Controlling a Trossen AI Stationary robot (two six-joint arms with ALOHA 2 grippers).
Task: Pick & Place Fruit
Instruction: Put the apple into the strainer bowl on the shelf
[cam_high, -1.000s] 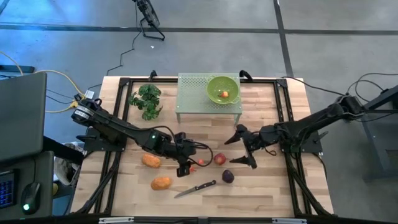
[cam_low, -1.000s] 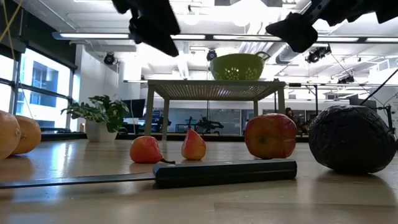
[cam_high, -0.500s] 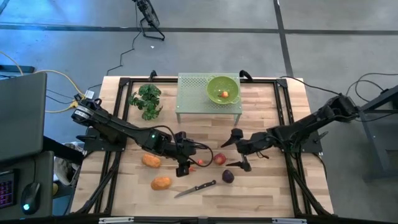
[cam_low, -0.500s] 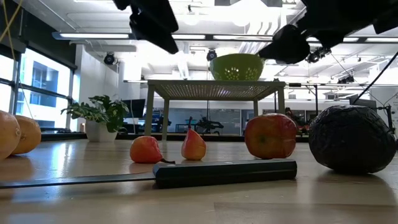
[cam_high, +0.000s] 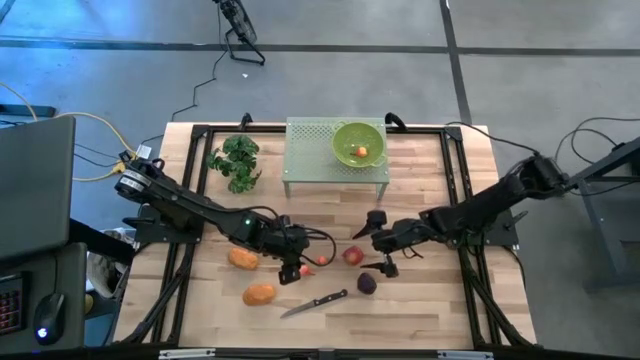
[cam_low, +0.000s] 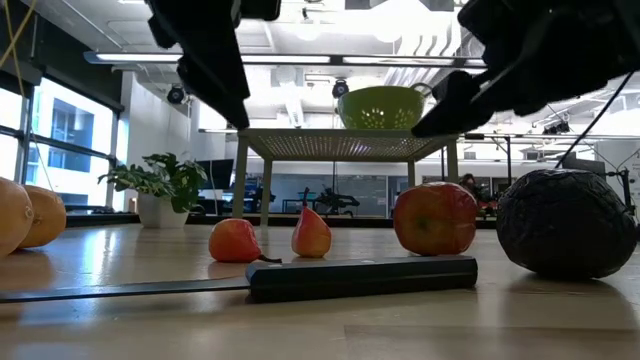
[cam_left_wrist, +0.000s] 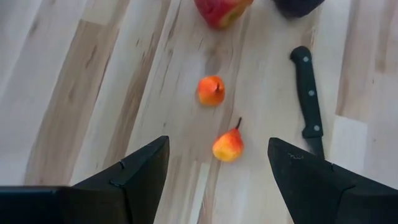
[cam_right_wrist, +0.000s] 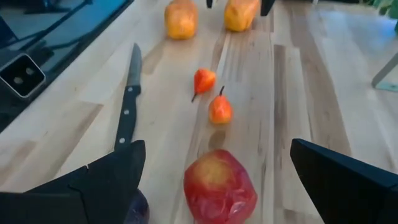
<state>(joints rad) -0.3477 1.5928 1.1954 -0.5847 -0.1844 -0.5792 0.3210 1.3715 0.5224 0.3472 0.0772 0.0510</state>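
On the pale wooden table (cam_high: 420, 310), above a grey floor, the left gripper (cam_high: 293, 262) and right gripper (cam_high: 378, 244) hang with fingers apart over the small fruit (cam_left_wrist: 227, 145) and apple (cam_right_wrist: 219, 185). Two oranges (cam_high: 259, 294) lie nearby, beside a knife (cam_high: 314, 303).

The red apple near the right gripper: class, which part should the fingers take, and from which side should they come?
Grip the red apple across its round middle, coming from above. It sits alone on the table, clear of the dark purple fruit and the small pear-shaped fruit, so both flanks look free. The right gripper is open above it, the fingers either side.
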